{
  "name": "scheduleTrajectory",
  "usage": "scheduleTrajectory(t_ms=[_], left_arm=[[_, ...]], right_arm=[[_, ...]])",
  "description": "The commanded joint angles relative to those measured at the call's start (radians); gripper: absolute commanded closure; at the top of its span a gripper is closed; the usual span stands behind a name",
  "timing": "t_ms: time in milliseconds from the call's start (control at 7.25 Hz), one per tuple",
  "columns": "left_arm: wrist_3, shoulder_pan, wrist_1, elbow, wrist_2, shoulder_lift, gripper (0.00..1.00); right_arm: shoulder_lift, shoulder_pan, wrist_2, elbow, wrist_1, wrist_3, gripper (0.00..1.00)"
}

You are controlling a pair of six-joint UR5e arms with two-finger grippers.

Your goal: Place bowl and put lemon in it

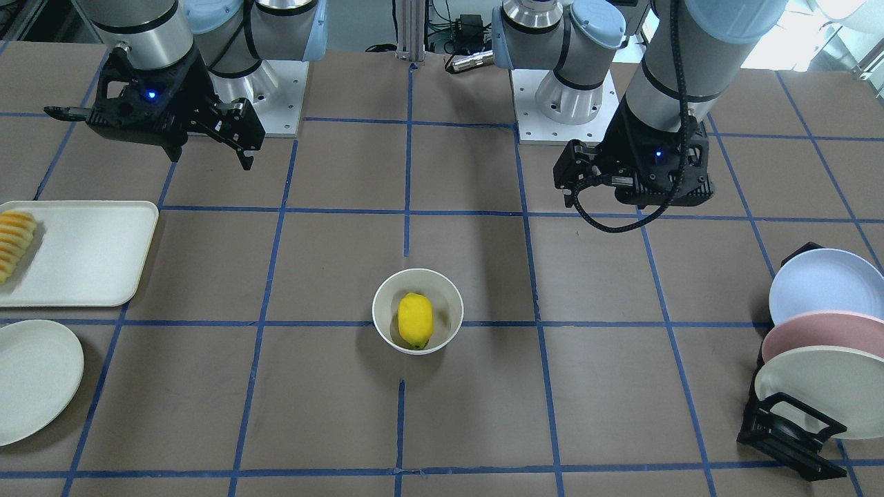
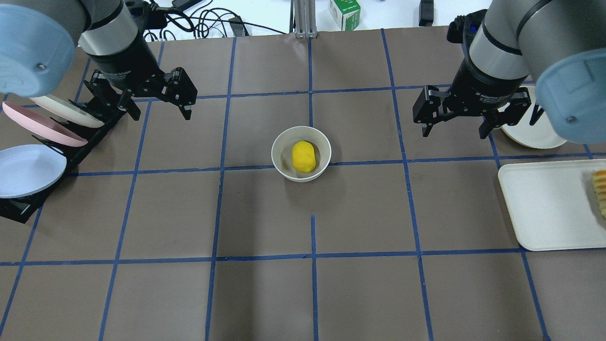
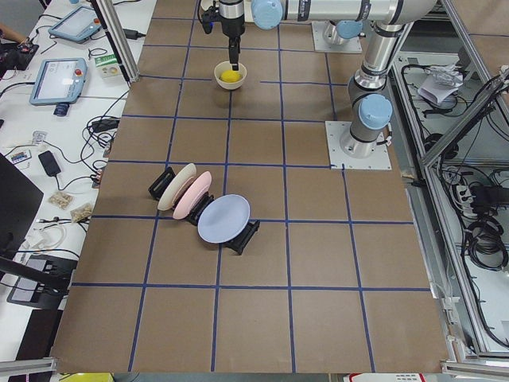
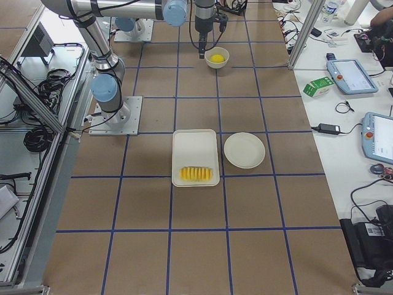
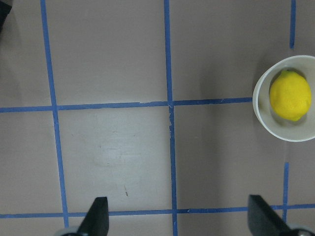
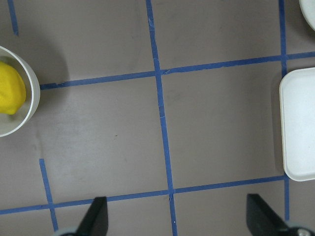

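Since the lemon lay in the bowl, the left gripper and right gripper hung open and empty; the task seemed finished.

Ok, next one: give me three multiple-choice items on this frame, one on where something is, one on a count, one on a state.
1. Where is the lemon? A on the tray; B in the bowl; C on the bare table.
2. How many plates stand in the rack? A two; B five; C three.
3. How are the left gripper and right gripper? A both open, empty; B both shut; C one holds the lemon.
Answers: 1 B, the lemon lies inside the bowl's rim; 2 C, blue, pink and cream plates stand on edge; 3 A, both wrist views show fingers spread with nothing between.
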Motion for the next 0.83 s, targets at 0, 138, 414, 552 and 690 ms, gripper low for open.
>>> scheduleTrajectory(t_ms=[0, 138, 414, 552, 690], left_arm=[[0.0, 0.001, 0.006, 0.0, 0.0, -0.003, 0.0], [0.0, 0.002, 0.006, -0.005, 0.0, -0.003, 0.0], [0.0, 0.002, 0.008, -0.005, 0.0, -0.003, 0.0], [0.0, 0.002, 0.008, -0.005, 0.0, -0.003, 0.0], [0.0, 0.004, 0.008, -0.005, 0.0, -0.003, 0.0]], right_arm=[[-0.009, -0.007, -0.004, -0.003, 0.008, -0.002, 0.0], [-0.012, -0.007, 0.007, -0.003, 0.009, -0.004, 0.0], [-0.018, -0.006, 0.004, 0.0, 0.009, -0.002, 0.0], [-0.017, -0.006, 0.005, 0.002, 0.008, -0.004, 0.0], [-0.017, -0.006, 0.007, 0.0, 0.008, -0.002, 0.0]])
